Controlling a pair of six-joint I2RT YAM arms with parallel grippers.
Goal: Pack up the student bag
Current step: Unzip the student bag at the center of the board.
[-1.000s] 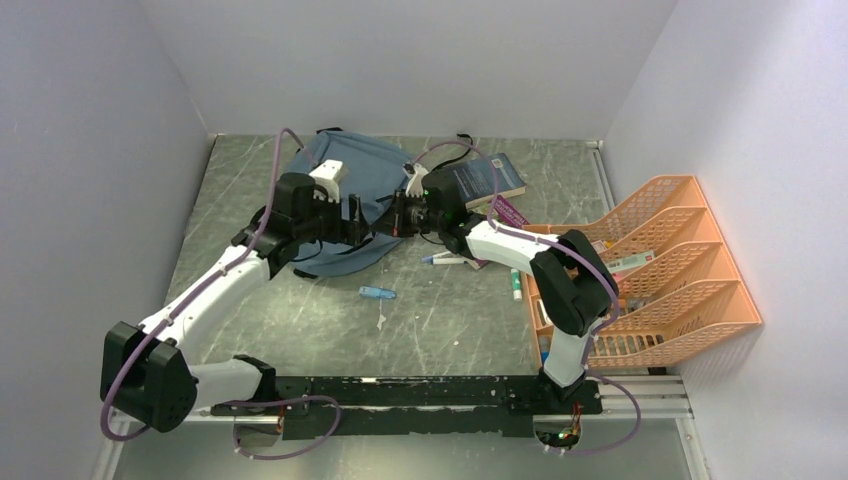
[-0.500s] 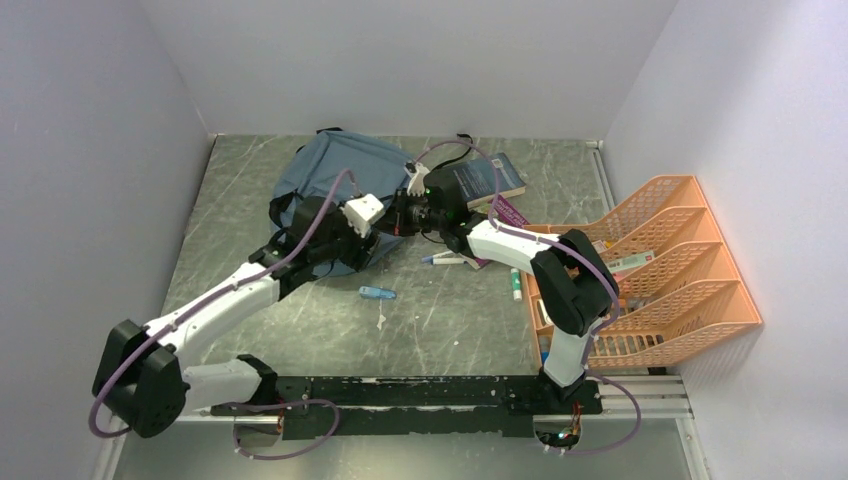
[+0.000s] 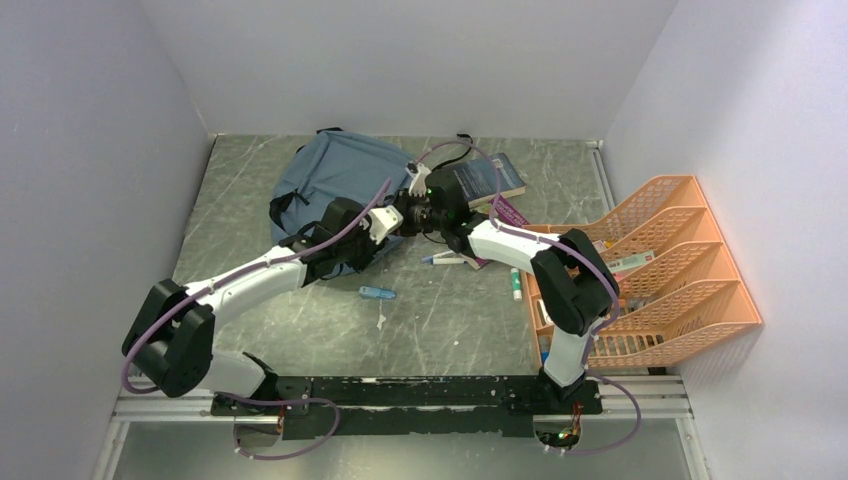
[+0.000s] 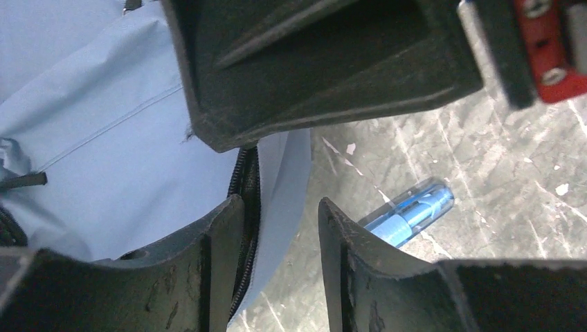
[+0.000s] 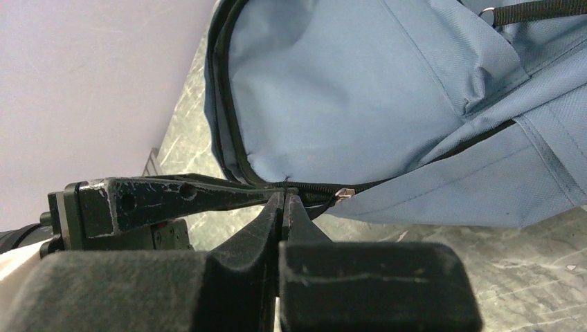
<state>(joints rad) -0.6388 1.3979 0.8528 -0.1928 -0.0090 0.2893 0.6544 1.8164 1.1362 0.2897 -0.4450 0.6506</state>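
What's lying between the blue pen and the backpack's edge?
Nothing: bare table separates the blue pen from the backpack, clearest in the left wrist view.

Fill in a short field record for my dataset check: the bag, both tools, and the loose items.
student bag: lying at the far side of the table
right tool: shut, tips at the bag's zipper line
left tool: jaws apart, nothing between them, beside the zipper
blue pen: loose on the table, nearer than the bag
book: right of the bag
orange rack: right edge
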